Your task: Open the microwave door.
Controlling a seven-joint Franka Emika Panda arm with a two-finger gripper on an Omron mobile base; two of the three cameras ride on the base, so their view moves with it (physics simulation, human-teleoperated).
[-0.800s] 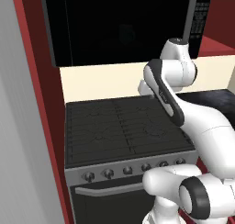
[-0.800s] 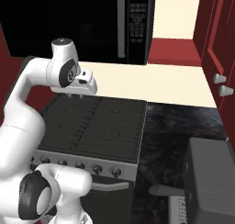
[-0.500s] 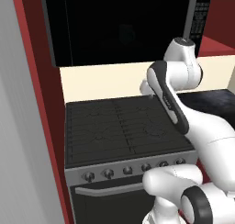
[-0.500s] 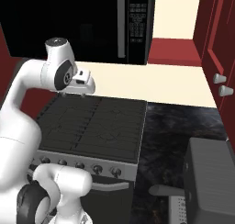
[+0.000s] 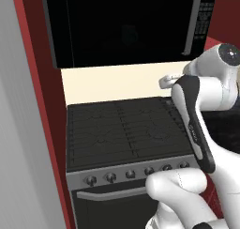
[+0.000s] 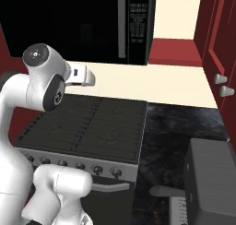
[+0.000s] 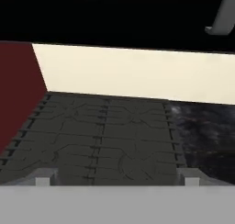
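Note:
The microwave door (image 5: 122, 26) is a glossy black panel above the stove, shut, and spans the top of the hand view (image 7: 105, 12). Its slim grey vertical handle (image 5: 190, 24) runs along the door's right edge, beside the keypad strip (image 5: 206, 12); in the right base view the handle (image 6: 122, 23) stands left of the keypad (image 6: 137, 21). My gripper (image 5: 164, 81) hangs over the stove's back right, below the handle's level and short of the door (image 6: 60, 21). The gripper (image 6: 88, 77) touches nothing. In the hand view the gripper (image 7: 117, 178) is open and the handle's lower end (image 7: 222, 16) shows at upper right.
Under the hand lies the black gas cooktop (image 5: 122, 129), with the oven's knobs and horizontal handle (image 5: 112, 193) in front. A dark stone counter (image 6: 179, 132) lies to the right, carrying a grey appliance (image 6: 209, 178). A red cabinet wall (image 5: 40, 96) bounds the left.
The arm's upper wrist joint has drawn back toward the base. The hand has lifted a little and now points forward, still tilted down, toward the foot of the wall under the microwave.

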